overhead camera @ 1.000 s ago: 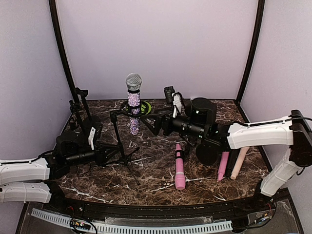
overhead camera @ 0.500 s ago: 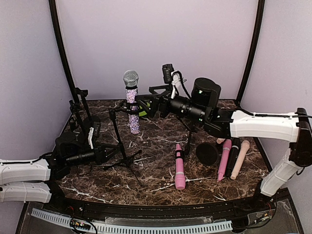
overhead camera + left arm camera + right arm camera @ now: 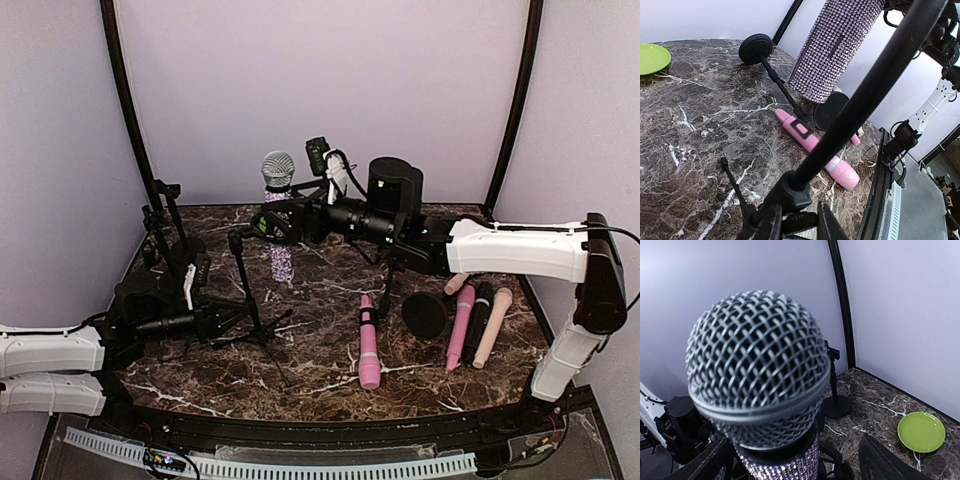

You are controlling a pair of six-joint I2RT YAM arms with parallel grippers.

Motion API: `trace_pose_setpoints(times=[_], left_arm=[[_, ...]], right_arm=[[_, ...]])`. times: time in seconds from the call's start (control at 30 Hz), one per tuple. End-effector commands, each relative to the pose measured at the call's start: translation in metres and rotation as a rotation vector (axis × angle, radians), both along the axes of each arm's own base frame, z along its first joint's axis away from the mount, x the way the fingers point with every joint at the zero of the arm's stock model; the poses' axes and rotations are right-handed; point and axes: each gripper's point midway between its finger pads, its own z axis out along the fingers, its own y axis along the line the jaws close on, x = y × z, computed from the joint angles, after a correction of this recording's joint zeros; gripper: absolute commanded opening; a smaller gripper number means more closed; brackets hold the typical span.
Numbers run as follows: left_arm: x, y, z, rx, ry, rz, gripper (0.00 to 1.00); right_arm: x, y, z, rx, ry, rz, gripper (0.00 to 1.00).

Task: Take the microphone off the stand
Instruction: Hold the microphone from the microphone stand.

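The microphone (image 3: 278, 168) has a silver mesh head and a purple rhinestone body, and it stands upright in the clip of the black tripod stand (image 3: 245, 285). My right gripper (image 3: 272, 222) is open. Its jaws stand on either side of the rhinestone body just under the head. In the right wrist view the head (image 3: 755, 360) is large at the left and centre. The left finger lies against the body and the right finger (image 3: 887, 460) stands apart from it. My left gripper (image 3: 215, 320) is shut on the stand low on its pole. The left wrist view shows the pole (image 3: 860, 100) and the microphone body (image 3: 835, 45).
A pink microphone (image 3: 368, 340) lies on the marble table. Pink, black and beige microphones (image 3: 477, 320) lie at the right beside a black round stand base (image 3: 425, 315). A second stand (image 3: 165, 215) is at the back left. A green plate (image 3: 921, 431) sits near the back wall.
My right arm rose a little from already high over the table and moved left until its jaws were around the microphone. The stand and microphone shifted slightly to the right together.
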Motion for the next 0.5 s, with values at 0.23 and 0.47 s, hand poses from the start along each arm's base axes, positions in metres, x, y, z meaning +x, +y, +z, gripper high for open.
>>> trace_pose_setpoints(times=[0.23,0.47], left_arm=[[-0.018,-0.002,-0.027,0.058,0.084,-0.081,0.00],[-0.018,-0.004,-0.027,-0.031,0.185,-0.056,0.00]], right_arm=[[0.000,0.003,0.019,0.034,-0.116,0.009,0.50],[-0.002,-0.005,0.007,0.009,-0.134,-0.006,0.21]])
